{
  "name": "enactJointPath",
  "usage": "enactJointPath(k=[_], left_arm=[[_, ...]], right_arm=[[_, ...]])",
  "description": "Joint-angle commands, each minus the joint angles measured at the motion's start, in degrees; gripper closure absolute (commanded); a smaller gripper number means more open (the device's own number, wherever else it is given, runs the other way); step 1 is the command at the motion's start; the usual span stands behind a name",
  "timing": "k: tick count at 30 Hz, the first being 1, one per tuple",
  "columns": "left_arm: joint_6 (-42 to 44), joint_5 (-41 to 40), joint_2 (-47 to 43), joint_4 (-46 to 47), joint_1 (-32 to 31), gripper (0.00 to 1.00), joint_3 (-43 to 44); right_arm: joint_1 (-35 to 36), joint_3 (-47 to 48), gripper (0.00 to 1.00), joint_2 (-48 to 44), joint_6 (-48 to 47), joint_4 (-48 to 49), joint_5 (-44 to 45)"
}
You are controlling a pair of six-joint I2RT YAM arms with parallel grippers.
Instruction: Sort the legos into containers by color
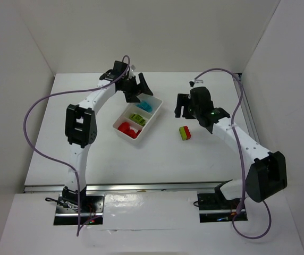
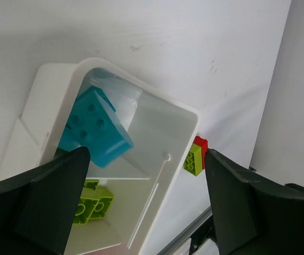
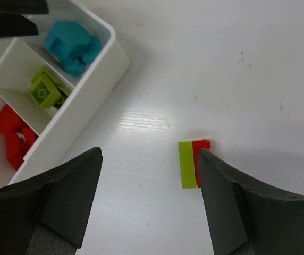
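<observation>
The white tray (image 1: 151, 123) holds cyan legos (image 1: 148, 105) in its far compartment, lime green ones (image 1: 137, 117) in the middle and red ones (image 1: 126, 128) in the near one. My left gripper (image 1: 140, 91) hovers open over the far compartment, where a cyan brick (image 2: 93, 127) lies tilted below the fingers (image 2: 56, 202). A stacked green-and-red lego (image 1: 184, 133) sits on the table right of the tray. My right gripper (image 1: 184, 110) is open above it. In the right wrist view the stack (image 3: 188, 163) lies just inside the right finger (image 3: 231, 202), with nothing held.
White walls enclose the table at the back and both sides. The table's metal front rail (image 1: 141, 187) runs along the near edge. A purple cable (image 1: 35, 106) loops off each arm. The tray's wall (image 3: 93, 79) is left of the right gripper (image 3: 149, 159).
</observation>
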Motion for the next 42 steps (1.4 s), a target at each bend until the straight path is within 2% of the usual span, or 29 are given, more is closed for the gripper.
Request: enactJointPath(k=[1,8,12,16,20,24,32,34,37,42], left_arm=[[0.93,-0.7,-4.89,-1.23,0.17,0.02,0.31],[4.19,-0.7,-15.43,-2.47,-0.35,0.11,-4.35],[6.29,-0.7,-20.97,-3.61,-0.36,0.11,-6.1],[8.4,0.78,-22.83,-4.76,-0.89,0.14,-5.59],[9.64,1.93,-22.31,-6.6,-2.12,0.15,-5.58],[10.25,4.04,-22.3,-6.6,-2.64,0.15,-6.1],[10.78,6.06,-21.16,-7.65,-2.64,0.15,-6.63],[11.31,8.08,-19.85,-7.66,-2.64,0.14,-6.63],[12.36,12.56,-19.05,-7.66,-3.17,0.12,-6.63],[11.31,22.41,-15.28,-6.26,-6.59,0.07,-7.16]], right_arm=[[-1.42,-2.7,0.2,-0.68,2.19,-4.5,-0.02],[-3.53,-4.46,0.18,7.14,3.51,-7.93,-5.9],[-3.53,-3.94,0.07,11.71,2.89,-8.73,-6.44],[-3.53,-3.94,0.07,16.54,1.76,-7.5,-3.72],[-3.53,-3.94,0.13,19.18,1.22,-3.91,-2.3],[-3.53,-3.94,0.23,21.47,0.7,-2.58,-1.69],[-3.53,-5.7,0.47,16.74,0.7,-2.05,-2.3],[-3.53,-6.31,0.5,13.4,0.7,-2.66,-2.3],[-3.53,-7.54,0.5,8.13,-0.79,-3.28,-4.06],[-3.53,-8.77,0.51,0.65,-4.04,-3.28,-11.17]])
